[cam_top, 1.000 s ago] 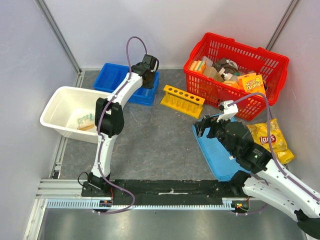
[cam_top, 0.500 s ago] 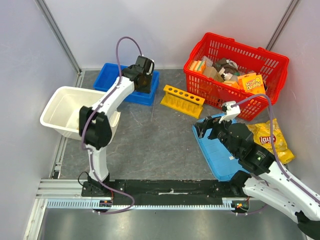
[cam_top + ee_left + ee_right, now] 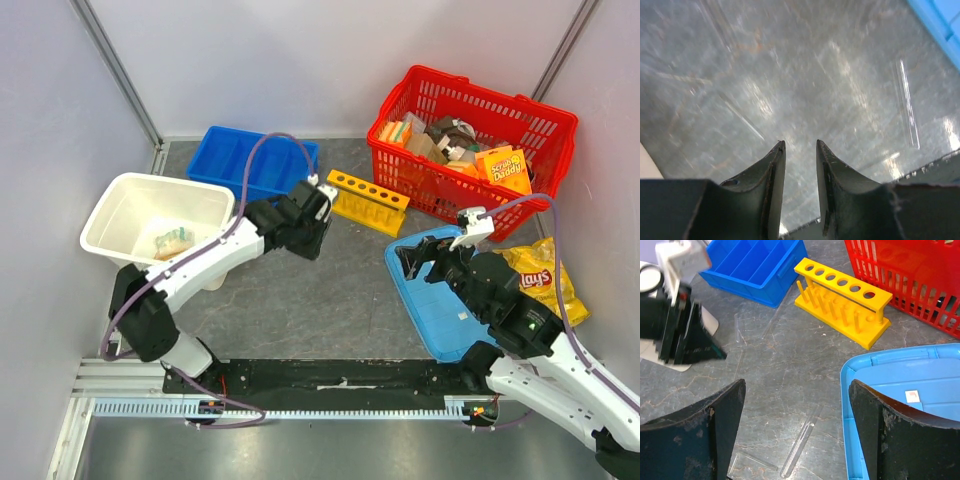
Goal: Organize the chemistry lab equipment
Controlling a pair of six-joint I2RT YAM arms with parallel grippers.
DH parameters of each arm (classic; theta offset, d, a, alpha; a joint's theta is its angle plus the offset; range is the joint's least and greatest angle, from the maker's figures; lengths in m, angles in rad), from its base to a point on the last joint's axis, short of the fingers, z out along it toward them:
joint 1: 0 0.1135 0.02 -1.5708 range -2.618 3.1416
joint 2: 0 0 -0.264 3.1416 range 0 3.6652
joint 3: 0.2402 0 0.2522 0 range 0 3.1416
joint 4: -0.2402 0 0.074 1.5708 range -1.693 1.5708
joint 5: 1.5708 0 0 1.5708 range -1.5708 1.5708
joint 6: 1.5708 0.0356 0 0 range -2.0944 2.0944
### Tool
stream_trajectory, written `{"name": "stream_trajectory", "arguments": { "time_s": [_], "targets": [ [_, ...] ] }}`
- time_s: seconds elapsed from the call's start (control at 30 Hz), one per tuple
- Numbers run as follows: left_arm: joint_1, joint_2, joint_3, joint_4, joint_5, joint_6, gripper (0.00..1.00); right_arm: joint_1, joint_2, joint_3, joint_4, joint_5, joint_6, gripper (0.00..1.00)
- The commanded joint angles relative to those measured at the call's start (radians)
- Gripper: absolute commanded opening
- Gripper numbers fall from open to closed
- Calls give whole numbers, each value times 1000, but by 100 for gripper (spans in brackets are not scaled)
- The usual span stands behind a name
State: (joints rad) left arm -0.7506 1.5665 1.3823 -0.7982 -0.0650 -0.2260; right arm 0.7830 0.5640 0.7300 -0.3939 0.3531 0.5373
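Top external view gives us the layout: the yellow test-tube rack (image 3: 367, 202) stands on the grey table (image 3: 300, 300) between the blue bin (image 3: 245, 160) at far left and the red basket (image 3: 470, 130) at far right. The small clear bag (image 3: 170, 240) lies inside the white tub (image 3: 125, 205) at the left. From the right wrist we see the rack's row of holes, every one empty, while several thin clear tubes (image 3: 801, 442) lie loose on the table nearer than the rack, apart from one another. We cannot find the rubber band in any view. The left gripper (image 3: 799, 145) hovers over bare table near those tubes, its jaws a little apart with nothing between them. The right gripper (image 3: 797, 390) hangs by the far left edge of the light-blue tray (image 3: 900, 375), jaws spread wide and likewise empty. We judge the job barely begun: no tube is racked or in either gripper's hold, so each one has yet to be picked off the table and stood in a hole, and the bag may need a place too.
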Motion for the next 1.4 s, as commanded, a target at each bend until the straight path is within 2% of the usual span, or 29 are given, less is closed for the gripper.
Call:
{"name": "stream_trajectory", "arguments": {
  "time_s": [0.0,0.13,0.2,0.27,0.37,0.5,0.67,0.83,0.97,1.03,1.2,1.37],
  "targets": [
    [-81,-117,-113,-39,-78,-173,38,2,-9,45,-39,26,16,91],
    [-200,-177,-221,-26,-44,-257,38,2,-41,29,-43,32,15,91],
    [-277,-198,-252,11,-29,-245,38,2,-53,25,-45,38,15,91],
    [-335,-217,-284,60,-13,-208,39,2,-64,25,-45,41,15,91],
    [-363,-215,-328,126,60,-103,40,2,-75,26,-46,37,13,91],
    [-388,-139,-325,140,142,19,39,2,-95,29,-52,37,12,91],
    [-455,-65,-293,146,142,151,37,2,-127,31,-65,47,9,91],
    [-457,-23,-259,149,131,279,36,2,-162,40,-80,79,6,91],
    [-457,9,-247,149,192,362,35,2,-185,55,-82,106,3,91],
    [-457,35,-224,130,234,375,35,2,-196,65,-83,118,-2,91],
    [-458,96,-204,113,220,381,36,4,-210,75,-94,139,-7,91],
    [-458,130,-215,111,214,392,42,2,-228,71,-109,147,3,91]
  ]
}}
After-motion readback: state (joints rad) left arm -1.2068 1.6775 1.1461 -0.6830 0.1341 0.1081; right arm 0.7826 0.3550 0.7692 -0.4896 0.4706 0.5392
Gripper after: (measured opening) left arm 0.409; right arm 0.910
